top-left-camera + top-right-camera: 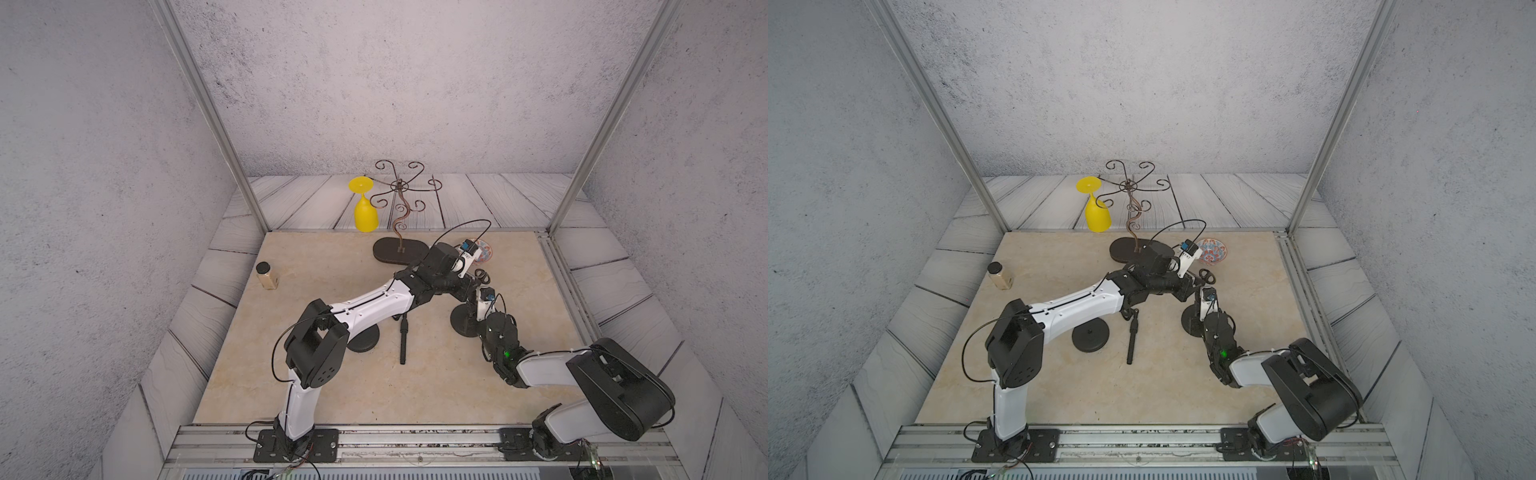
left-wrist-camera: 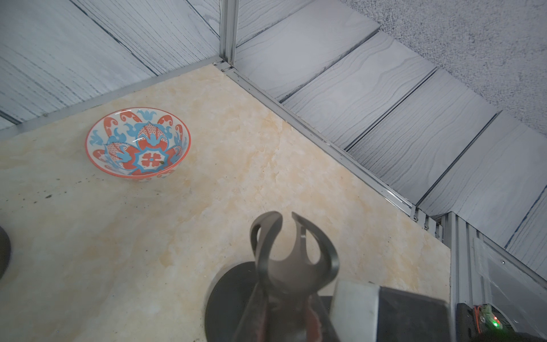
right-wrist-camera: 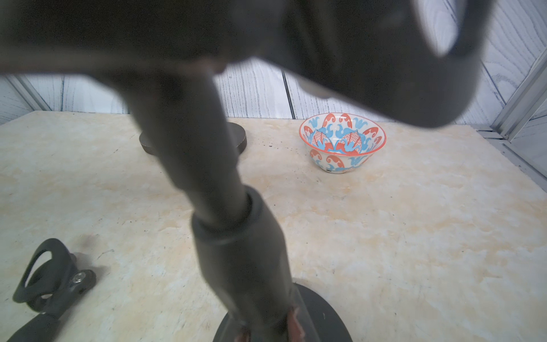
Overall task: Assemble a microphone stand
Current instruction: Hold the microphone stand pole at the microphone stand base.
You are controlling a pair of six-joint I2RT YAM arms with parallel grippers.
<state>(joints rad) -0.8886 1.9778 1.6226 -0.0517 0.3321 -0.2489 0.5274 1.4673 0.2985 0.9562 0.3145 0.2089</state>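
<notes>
In both top views I see the round base [image 1: 463, 323] [image 1: 1191, 321] on the tabletop [image 1: 332, 386], right of centre. Both arms meet over it, and a spare pole [image 1: 402, 338] lies nearby.

Left wrist: my left pincer [image 2: 284, 322] is clamped on the stand pole [image 2: 279, 302], just under the mic clip [image 2: 293, 257].

Right wrist: my right pincer [image 3: 268, 330] grips the same pole lower down, just under its thick collar.

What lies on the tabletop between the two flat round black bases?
A slim black pole with a clip end lies flat there, touching neither the free round black base nor the base carrying the upright pole. Both top views show it.
</notes>
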